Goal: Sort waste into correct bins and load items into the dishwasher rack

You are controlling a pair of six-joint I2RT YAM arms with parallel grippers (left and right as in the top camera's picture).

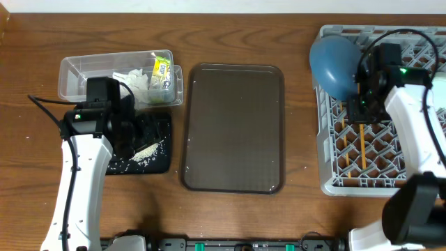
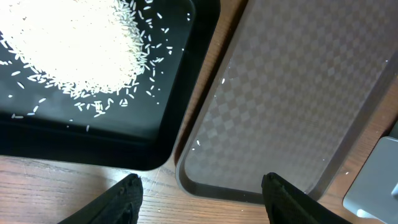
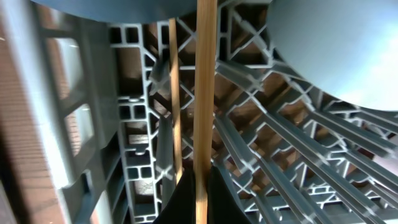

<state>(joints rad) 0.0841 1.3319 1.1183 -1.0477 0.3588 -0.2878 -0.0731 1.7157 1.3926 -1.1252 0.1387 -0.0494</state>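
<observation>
grey plastic makes the dishwasher rack (image 1: 362, 185), which sits at the right edge of the table (image 1: 237, 35). the right tool (image 3: 200, 180) is low over the rack and is closed tight on one wooden chopstick (image 3: 204, 93). it holds the stick long-ways over the bars, i think so the stick can lie flat and not drop through a hole. the other chopstick (image 3: 175, 106) lies in the rack just beside it, so the two will be together. the dark blue plate (image 1: 333, 61) stands on its edge in the far left corner of the rack, near the far edge of the table. standing up like that lets water run off it.

near the left edge of the table, the left tool (image 2: 202, 190) hangs over the black tray (image 2: 93, 140). its fingers are wide apart and hold nothing. the rice (image 2: 74, 43) is in a heap in this tray, with a few grains spilled around it. the clear tub (image 1: 77, 73) behind it holds the tissue (image 1: 136, 82) and the wrapper (image 1: 162, 70). so the waste looks sorted. the brown tray (image 1: 233, 125) in the middle looks bare.
</observation>
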